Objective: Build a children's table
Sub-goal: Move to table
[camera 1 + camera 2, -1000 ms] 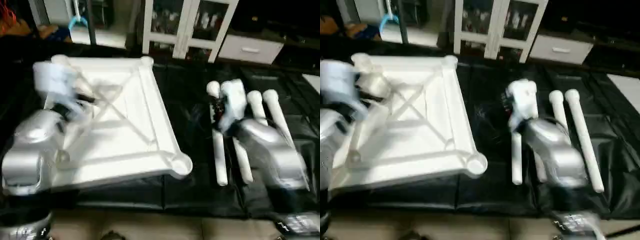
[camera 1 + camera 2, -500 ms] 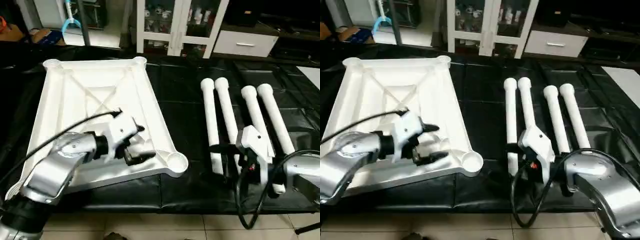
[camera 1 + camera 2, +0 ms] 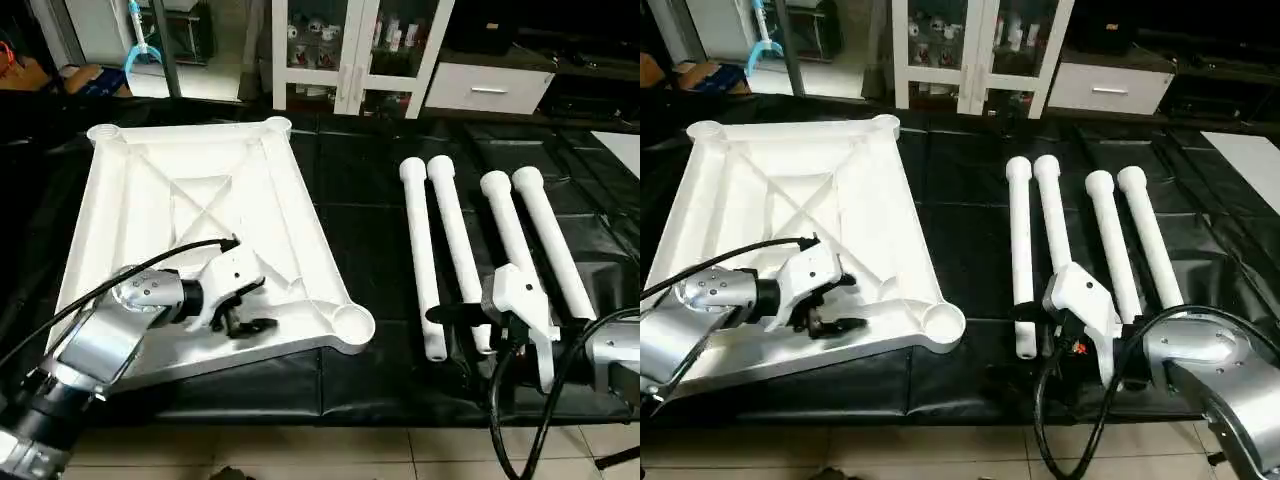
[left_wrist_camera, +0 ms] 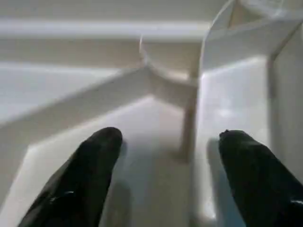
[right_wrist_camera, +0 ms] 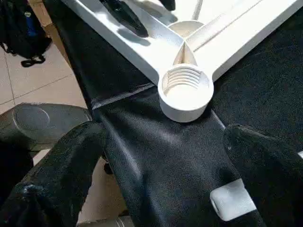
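Lying ribs-up at the left of the frame, the tabletop [image 3: 200, 240] had its sockets facing us, ready for legs. We held our left hand [image 3: 243, 308] low over its near edge, fingers [image 4: 90, 165] apart around a rib, perhaps to steady it. The four legs [image 3: 480, 250] lay side by side at the right on the black sheet [image 3: 360, 220]. Our right hand [image 3: 1065, 335] hung open at the near ends of the legs, gripping nothing, probably to pick one for the near socket [image 5: 184, 87].

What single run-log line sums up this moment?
tabletop: upside down, sockets empty | legs: four lying on mat | left claw: over tabletop | right claw: open by legs
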{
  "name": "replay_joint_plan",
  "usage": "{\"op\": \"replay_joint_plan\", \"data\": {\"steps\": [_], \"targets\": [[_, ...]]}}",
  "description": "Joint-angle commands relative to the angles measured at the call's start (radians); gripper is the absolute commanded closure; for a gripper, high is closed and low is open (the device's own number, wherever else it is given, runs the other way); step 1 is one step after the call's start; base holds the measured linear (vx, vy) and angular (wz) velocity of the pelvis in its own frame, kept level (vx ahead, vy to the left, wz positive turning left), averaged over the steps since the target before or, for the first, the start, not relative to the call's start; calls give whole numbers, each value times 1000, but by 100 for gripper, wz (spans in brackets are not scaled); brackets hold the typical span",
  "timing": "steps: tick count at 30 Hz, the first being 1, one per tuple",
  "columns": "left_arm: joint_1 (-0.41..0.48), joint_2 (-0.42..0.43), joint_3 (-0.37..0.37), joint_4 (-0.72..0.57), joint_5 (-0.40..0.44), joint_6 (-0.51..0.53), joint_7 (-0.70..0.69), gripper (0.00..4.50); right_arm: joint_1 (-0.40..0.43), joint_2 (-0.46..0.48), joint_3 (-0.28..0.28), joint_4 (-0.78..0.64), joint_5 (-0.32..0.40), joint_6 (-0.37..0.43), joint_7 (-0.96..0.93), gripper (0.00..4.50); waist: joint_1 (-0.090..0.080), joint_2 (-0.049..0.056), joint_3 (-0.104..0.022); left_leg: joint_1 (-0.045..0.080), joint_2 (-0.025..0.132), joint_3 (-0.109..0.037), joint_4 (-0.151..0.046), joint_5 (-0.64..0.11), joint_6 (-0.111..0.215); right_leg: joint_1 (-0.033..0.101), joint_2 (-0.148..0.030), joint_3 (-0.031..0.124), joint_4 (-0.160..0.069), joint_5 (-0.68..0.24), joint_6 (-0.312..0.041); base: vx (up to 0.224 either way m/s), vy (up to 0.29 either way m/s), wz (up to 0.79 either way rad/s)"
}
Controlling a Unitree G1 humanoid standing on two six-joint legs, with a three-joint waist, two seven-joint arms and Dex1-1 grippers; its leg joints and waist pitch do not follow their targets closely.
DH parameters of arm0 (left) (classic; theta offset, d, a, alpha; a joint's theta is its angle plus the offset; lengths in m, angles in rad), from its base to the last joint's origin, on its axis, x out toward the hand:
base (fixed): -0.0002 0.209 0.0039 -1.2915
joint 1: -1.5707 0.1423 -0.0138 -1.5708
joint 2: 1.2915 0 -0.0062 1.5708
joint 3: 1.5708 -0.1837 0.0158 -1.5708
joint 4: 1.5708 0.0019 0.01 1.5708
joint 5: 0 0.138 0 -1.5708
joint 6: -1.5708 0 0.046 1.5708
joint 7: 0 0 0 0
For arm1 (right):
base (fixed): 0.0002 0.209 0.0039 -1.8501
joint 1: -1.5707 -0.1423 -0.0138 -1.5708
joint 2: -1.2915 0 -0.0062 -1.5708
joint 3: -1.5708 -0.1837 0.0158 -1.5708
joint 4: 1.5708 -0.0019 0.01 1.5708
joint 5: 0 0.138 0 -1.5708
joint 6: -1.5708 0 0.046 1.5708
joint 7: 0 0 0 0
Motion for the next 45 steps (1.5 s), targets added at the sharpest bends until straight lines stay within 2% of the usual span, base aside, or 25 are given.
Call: {"op": "replay_joint_plan", "data": {"steps": [1, 2, 3, 5, 10, 14, 16, 17, 22, 27, 28, 31, 33, 35, 37, 40, 42, 44, 45], "targets": [[-26, -10, -23, 28, 11, 20, 10, 109, -3, -16, -14, -12, 12, 9, 1, 0, 3, 9, -59, 27, 43, -15, -70, -228, 1, 36, -73, 45, -80, -198, -173, 0, 0, 0], [-30, -12, -27, 40, 17, 20, 8, 109, -4, -17, -14, -12, 12, 10, 2, 0, 3, 1, -59, 27, 43, -14, -70, -228, 3, 36, -73, 44, -82, -201, -173, 0, 0, 0], [-34, -13, -31, 52, 26, 18, 3, 122, -5, -18, -14, -12, 11, 11, 3, 0, 6, 4, -58, 28, 43, -14, -70, -227, 5, 34, -74, 45, -82, -206, -173, 0, 0, 0], [-40, -21, -32, 74, 45, 13, -9, 127, -6, -24, -11, -13, 15, 13, 1, 0, 7, 3, -59, 25, 41, -14, -69, -223, 6, 36, -74, 45, -82, -217, -167, 0, 0, 0], [-56, -41, -35, 86, 55, 38, 13, 165, -8, -28, -7, -8, 15, 13, 1, 0, 7, 3, -56, 29, 43, -16, -70, -256, -2, 33, -78, 45, -89, -289, -153, 0, 0, 0], [-64, -50, -51, 87, 63, 37, 21, 196, -7, -29, -2, -6, 15, 9, -1, 0, 6, 2, -48, 32, 42, -18, -74, -305, -9, 29, -79, 44, -100, -382, -132, 0, 0, 0], [-62, -53, -55, 82, 67, 52, 23, 209, -7, -27, -1, -5, 15, 7, -4, 0, 3, 1, -43, 40, 41, -22, -75, -360, -21, 24, -82, 42, -110, -487, -109, 0, 0, 0], [-63, -58, -54, 83, 73, 69, 28, 227, -4, -23, -5, -5, 21, 10, -5, 0, 3, 0, -46, 41, 41, -24, -74, -363, -24, 25, -84, 42, -112, -507, -100, 0, 0, 0], [-81, -77, -41, 111, 91, 82, 48, 270, -6, -16, -6, -6, 36, 16, -10, 0, 2, 5, -48, 40, 41, -26, -75, -361, -21, 24, -82, 40, -114, -491, -99, 0, 0, 0], [-103, -102, -22, 160, 106, 56, 108, 297, -4, -3, 2, -2, 24, 11, -30, 0, 0, 3, -49, 37, 39, -28, -76, -365, -20, 25, -81, 38, -115, -495, -95, 0, 0, 0], [-107, -106, -19, 168, 109, 54, 118, 318, -5, -1, 2, 1, 21, 9, -33, 0, -2, 2, -49, 36, 38, -27, -74, -365, -19, 25, -81, 38, -116, -494, -95, 0, 0, 0], [-112, -106, -20, 178, 118, 40, 124, 333, -6, 2, 5, 6, 15, 2, -39, 0, -4, 2, -50, 30, 38, -29, -77, -344, -16, 31, -82, 37, -112, -474, -93, 0, 0, 0], [-115, -108, -18, 184, 121, 30, 130, 340, -7, 3, 8, 10, 11, -2, -43, 0, -5, 1, -51, 33, 38, -28, -75, -345, -13, 28, -81, 38, -113, -468, -97, 0, 0, 0], [-131, -114, -4, 217, 135, 9, 159, 369, -13, 8, 14, 20, 4, -9, -56, 0, -5, 3, -51, 34, 38, -26, -74, -339, -11, 26, -79, 39, -113, -452, -104, 0, 0, 0], [-144, -116, 3, 244, 148, -19, 179, 372, -17, 13, 18, 24, 1, -11, -63, 0, -2, 3, -53, 33, 40, -26, -75, -329, -11, 30, -80, 39, -107, -414, -115, 0, 0, 0], [-160, -120, 6, 282, 159, -82, 204, 405, -18, 17, 24, 26, -3, -13, -69, 0, -2, 3, -54, 31, 41, -25, -76, -313, -8, 33, -79, 40, -103, -368, -127, 0, 0, 0], [-165, -117, 2, 304, 160, -122, 200, 410, -19, 19, 27, 27, -8, -14, -73, 0, -1, 4, -55, 31, 40, -24, -75, -304, -4, 33, -78, 40, -102, -349, -131, 0, 0, 0], [-165, -117, 2, 304, 160, -122, 200, 422, -19, 19, 27, 27, -8, -14, -73, 0, -1, 4, -58, 29, 42, -24, -76, -284, -7, 38, -79, 41, -94, -301, -145, 0, 0, 0], [-169, -110, -4, 323, 166, -152, 197, 439, -19, 21, 28, 28, -12, -16, -79, 0, 0, 8, -58, 30, 42, -25, -76, -279, -7, 37, -79, 42, -93, -287, -150, 0, 0, 0]]}}
